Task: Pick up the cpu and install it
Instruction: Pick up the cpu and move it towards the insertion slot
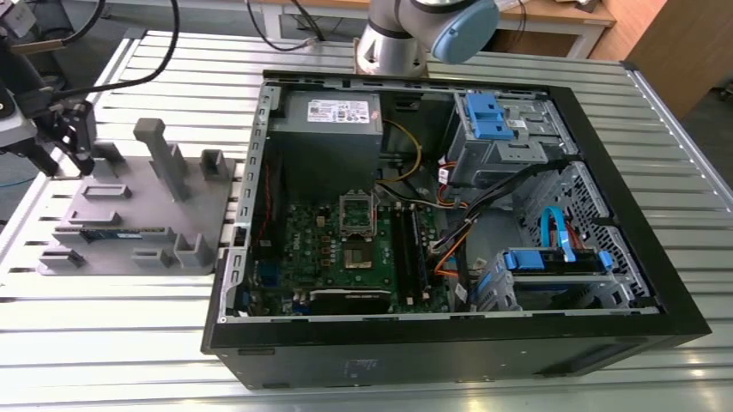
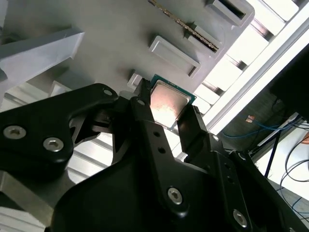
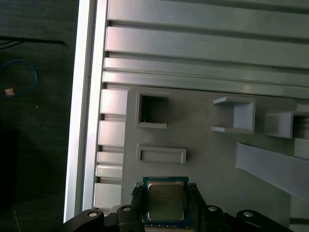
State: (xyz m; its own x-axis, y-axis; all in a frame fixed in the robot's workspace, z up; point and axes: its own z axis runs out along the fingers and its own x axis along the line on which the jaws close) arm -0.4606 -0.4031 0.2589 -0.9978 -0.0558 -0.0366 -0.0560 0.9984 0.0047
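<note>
The slatted table [image 1: 103,343] carried an open computer case [image 1: 458,354] with its motherboard [image 1: 343,257] facing up. Just beside the case, on the exterior view's left, lay the grey tray [image 1: 126,210]. The gripper [image 1: 67,163] hung over the tray's edge farthest from the case. In the first wrist view its jaws were drawn in against two opposite edges of the cpu [image 3: 165,202], clasping it with its metal top showing. The chip was held clear above the tray.
</note>
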